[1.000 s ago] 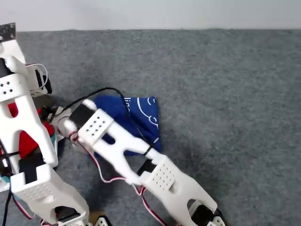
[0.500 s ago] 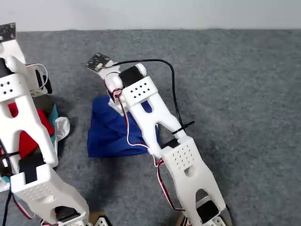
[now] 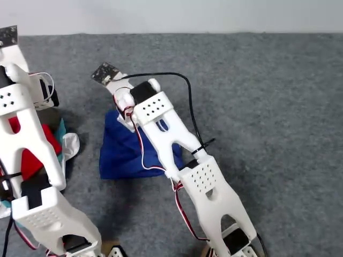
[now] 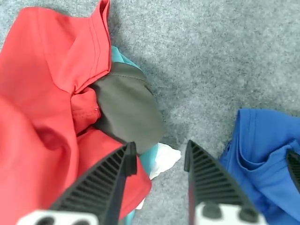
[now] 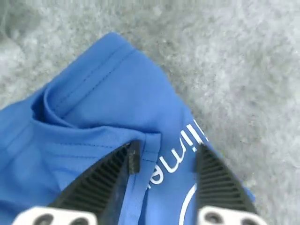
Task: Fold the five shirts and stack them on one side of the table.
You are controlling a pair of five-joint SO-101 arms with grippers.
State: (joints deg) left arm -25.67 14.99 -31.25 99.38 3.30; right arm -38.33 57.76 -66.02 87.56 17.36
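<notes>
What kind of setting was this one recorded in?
Probably a robot test bench, not a home. A white left arm and right arm with exposed wiring stand on a table covered in grey carpet-like fabric, by a plain pale wall. A blue shirt and a heap of other shirts lie there.

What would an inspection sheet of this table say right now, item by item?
Surface: grey carpet-like cover.
Job's things: blue shirt lies roughly folded, apart from a heap of red shirt, olive shirt, teal shirt and white shirt.
Clutter: nothing seen.
Hands: left hand open above the heap's edge; right hand open above the blue shirt.
Cables: black cable loops over the right arm; red and white wires run along it.
Surroundings: pale wall behind the table.
</notes>
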